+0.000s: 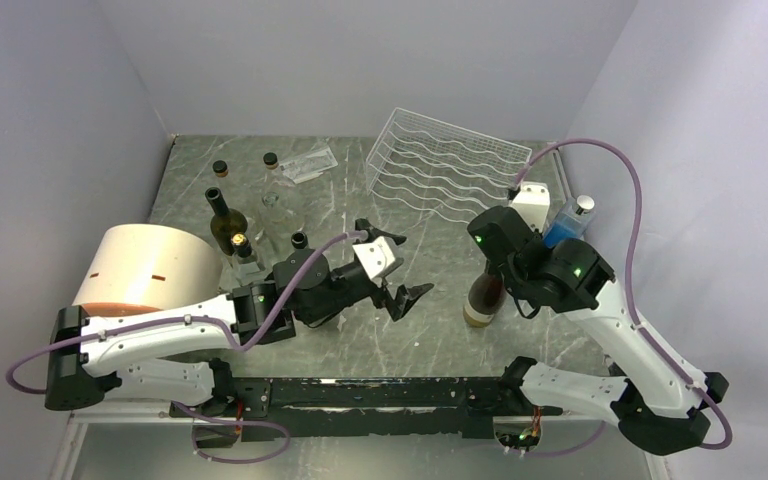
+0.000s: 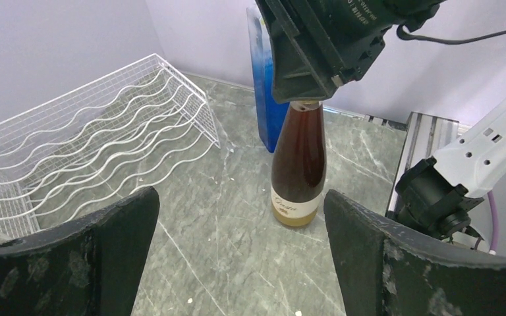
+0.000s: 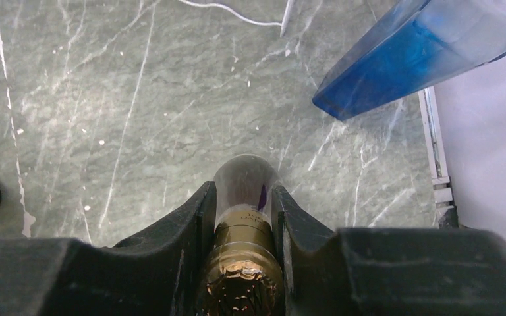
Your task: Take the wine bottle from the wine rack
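Note:
The wine bottle [image 1: 482,300], dark brown with a white label and gold foil at the top, stands upright on the grey marble table, in front of the white wire wine rack [image 1: 445,165]. My right gripper [image 3: 244,191] is shut on the bottle's foil neck [image 3: 242,263] from above. The rack [image 2: 92,145] holds no bottle that I can see. My left gripper [image 2: 240,197] is wide open high over the table, left of the bottle [image 2: 298,164] and apart from it, with only bare table between its fingers. In the top view the left gripper [image 1: 392,268] sits at mid-table.
A blue square bottle [image 1: 570,222] stands just right of the wine bottle, near the right wall. A cream cylinder [image 1: 145,265] and several small and dark bottles [image 1: 225,220] crowd the left side. A clear bag [image 1: 305,163] lies at the back.

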Robot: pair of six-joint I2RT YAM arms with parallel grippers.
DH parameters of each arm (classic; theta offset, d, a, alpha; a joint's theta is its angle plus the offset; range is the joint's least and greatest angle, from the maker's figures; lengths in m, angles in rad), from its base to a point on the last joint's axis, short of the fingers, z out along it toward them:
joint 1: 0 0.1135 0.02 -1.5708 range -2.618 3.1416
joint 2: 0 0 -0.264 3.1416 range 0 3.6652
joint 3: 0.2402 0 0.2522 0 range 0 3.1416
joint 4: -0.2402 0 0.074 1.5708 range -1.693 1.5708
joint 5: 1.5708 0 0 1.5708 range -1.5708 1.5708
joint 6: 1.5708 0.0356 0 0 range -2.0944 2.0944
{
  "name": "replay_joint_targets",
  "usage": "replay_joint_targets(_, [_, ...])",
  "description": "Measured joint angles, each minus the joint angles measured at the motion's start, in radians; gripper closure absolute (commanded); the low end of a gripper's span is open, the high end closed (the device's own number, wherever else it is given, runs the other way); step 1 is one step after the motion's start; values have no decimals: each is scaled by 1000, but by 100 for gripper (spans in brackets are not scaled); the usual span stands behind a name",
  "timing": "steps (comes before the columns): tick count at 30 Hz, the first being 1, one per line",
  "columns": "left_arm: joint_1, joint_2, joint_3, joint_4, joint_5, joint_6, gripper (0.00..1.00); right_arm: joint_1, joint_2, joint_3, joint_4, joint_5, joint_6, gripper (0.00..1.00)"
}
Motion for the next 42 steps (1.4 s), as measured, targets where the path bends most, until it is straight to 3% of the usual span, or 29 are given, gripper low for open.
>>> replay_joint_targets(10, [0,-10,85,-127,-34,-65,0,-19,-30,-83,90,36,27,99])
replay_joint_targets(22, [37,-10,167,-243,-62,-169,0,-20,-100,-116,61,74,111,54])
replay_joint_targets(35, [174,-10,297,-389,-34,-194,1,-21,-97,-89,119,111,83,33])
replay_joint_targets(42, [314,19,448,-486,36,-182,1,-21,-80,25,134,114,-10,7])
